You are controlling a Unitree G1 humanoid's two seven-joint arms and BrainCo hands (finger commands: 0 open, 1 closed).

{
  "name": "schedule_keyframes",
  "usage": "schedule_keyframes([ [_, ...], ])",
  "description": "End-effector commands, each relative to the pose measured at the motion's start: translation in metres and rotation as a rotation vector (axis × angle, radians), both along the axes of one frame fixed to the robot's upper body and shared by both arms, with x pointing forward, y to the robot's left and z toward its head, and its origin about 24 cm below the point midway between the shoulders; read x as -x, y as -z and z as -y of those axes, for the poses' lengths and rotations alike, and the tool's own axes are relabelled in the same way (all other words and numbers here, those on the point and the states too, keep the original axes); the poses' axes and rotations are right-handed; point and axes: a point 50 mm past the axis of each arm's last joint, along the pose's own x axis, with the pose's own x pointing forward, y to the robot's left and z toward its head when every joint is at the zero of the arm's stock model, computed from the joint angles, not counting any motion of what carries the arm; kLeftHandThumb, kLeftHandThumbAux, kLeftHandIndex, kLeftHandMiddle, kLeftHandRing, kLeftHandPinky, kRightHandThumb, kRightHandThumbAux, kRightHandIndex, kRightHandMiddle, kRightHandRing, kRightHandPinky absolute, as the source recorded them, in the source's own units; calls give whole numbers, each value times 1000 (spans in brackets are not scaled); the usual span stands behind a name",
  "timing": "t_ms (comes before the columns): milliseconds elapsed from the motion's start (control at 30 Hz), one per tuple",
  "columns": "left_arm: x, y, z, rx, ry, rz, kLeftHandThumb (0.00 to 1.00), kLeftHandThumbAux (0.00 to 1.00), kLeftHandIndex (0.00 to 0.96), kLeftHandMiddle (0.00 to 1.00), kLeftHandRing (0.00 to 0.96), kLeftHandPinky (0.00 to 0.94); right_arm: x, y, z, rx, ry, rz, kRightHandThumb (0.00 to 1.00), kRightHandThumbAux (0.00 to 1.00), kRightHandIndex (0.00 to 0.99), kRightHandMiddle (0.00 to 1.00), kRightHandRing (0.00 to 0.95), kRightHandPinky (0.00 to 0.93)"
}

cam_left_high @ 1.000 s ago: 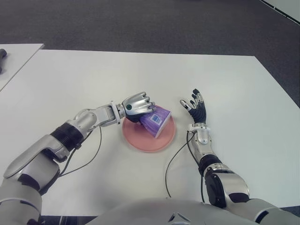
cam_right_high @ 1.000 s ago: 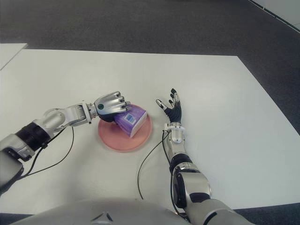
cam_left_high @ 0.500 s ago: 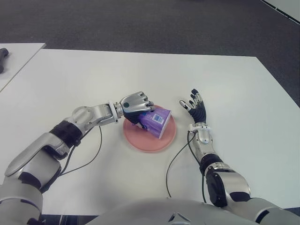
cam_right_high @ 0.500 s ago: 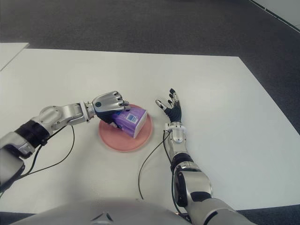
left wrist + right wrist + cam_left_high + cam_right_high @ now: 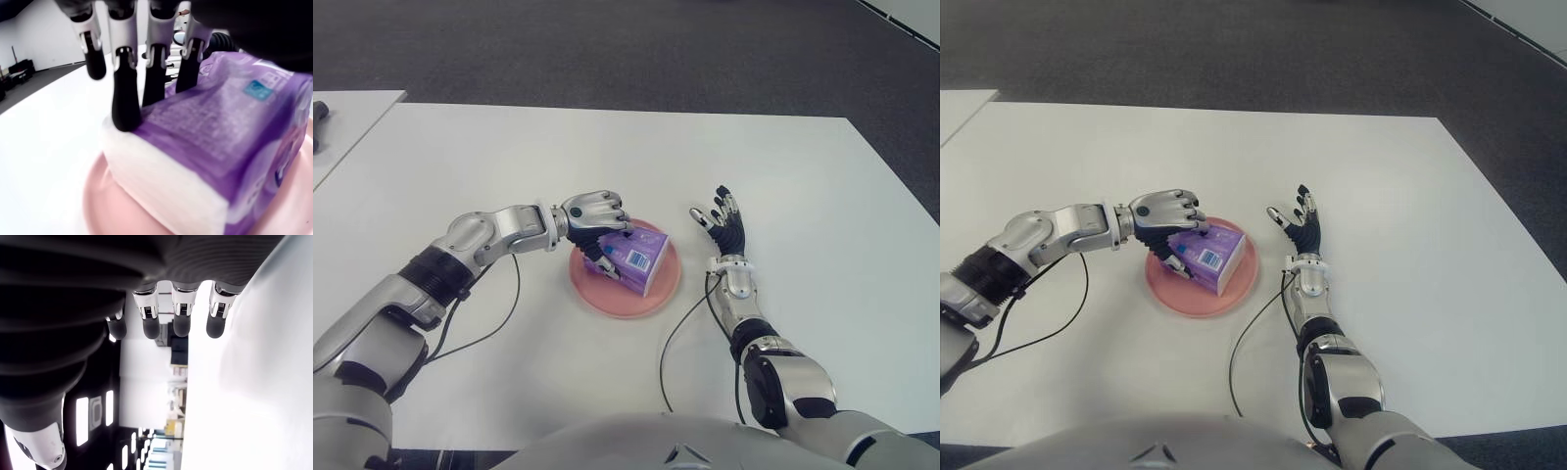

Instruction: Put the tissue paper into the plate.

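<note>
At frame centre we are releasing the purple plastic-wrapped tissue pack (image 5: 633,258) flat on the round pink plate (image 5: 663,293), no longer tilted, left hand (image 5: 595,216) fingers slackening against it, right hand (image 5: 722,222) idling spread beside the plate's right.

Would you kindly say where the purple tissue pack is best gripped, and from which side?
Grip the purple tissue pack across its long purple faces, coming from above on the robot's left, where the left hand is: it lies flat on the round pink plate, soft white end exposed.
</note>
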Motion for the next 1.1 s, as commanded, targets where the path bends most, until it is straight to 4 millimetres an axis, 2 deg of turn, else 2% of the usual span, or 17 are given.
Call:
schedule_keyframes([
  [33, 8, 11, -3, -16, -20, -110, 241, 144, 0, 0, 0, 0, 24, 35, 1, -44, 21, -184, 158, 697, 8, 0, 0, 21],
  [467, 10, 2, -6, 136, -90, -220, 285, 118, 0, 0, 0, 0, 25, 34, -2, -53, 70, -156, 167, 712, 14, 11, 0, 44],
  [733, 6, -6, -12, 280, -135, -195, 352, 109, 0, 0, 0, 0, 24, 34, -5, -21, 36, -162, 165, 701, 13, 2, 0, 27],
  [833, 2, -17, -20, 359, -154, -174, 373, 100, 0, 0, 0, 0, 23, 33, -4, -17, 30, -163, 163, 696, 12, 0, 0, 27],
  [967, -7, -50, -41, 501, -202, -163, 397, 99, 0, 0, 0, 0, 23, 34, -5, -14, 29, -168, 159, 695, 13, 1, 0, 35],
  [1100, -13, -63, -51, 774, -302, -186, 375, 122, 0, 0, 0, 0, 23, 34, -6, -27, 36, -174, 154, 697, 15, 4, 0, 34],
])
